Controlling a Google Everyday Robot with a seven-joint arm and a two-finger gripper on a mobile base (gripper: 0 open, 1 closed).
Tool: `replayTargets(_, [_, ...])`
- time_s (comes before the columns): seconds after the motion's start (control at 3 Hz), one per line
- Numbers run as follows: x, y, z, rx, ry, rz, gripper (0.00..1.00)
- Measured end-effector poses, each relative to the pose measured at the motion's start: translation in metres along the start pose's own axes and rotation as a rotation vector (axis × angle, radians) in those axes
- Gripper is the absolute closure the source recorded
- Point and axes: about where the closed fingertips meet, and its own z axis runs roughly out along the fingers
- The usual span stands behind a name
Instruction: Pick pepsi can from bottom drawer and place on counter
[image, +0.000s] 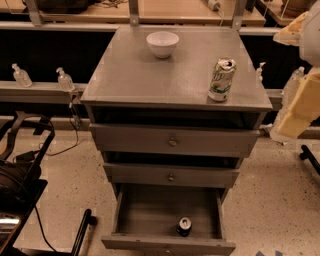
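The pepsi can (184, 226) stands upright inside the open bottom drawer (167, 245), near its front panel and a little right of the middle. The counter (150, 75) is the grey top of the cabinet. My gripper is partly in view. Only pale yellowish and white parts of it show at the right edge, level with the counter and well above the drawer.
A white bowl (162, 44) sits at the back of the counter and a dented white-and-green can (221, 80) at its front right. The two knobbed drawers (172, 142) above are slightly out. A black frame (20, 170) stands on the floor to the left, below two clear bottles (65, 80).
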Motion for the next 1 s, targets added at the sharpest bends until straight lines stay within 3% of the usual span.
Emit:
replayTargets(0.67, [-0.001,0.0,-0.002,0.011,-0.015,0.001,0.0])
replayTargets(1.0, [0.013,0.014,0.005,0.023,-0.066,0.05,0.0])
